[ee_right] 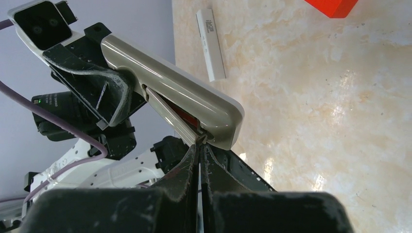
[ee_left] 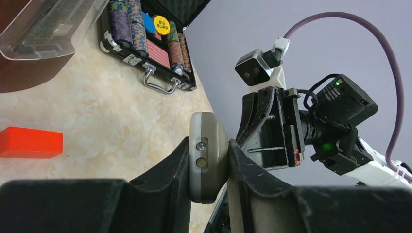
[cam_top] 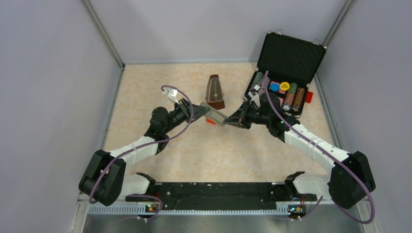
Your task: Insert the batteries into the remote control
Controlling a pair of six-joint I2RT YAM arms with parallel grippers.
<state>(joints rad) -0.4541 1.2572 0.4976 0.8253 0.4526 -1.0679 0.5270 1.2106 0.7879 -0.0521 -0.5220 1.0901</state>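
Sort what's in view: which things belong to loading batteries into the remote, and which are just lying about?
Job in hand: remote, clamped in left gripper; cover, pinched at its tip by right gripper; red glimpse under the cover, perhaps a battery.
Lying about: red block; white bar; metronome; chip case.

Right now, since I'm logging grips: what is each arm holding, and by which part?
The left fingers clamp the remote across its sides near one end. The right fingers appear to pinch the free tip of its battery cover.
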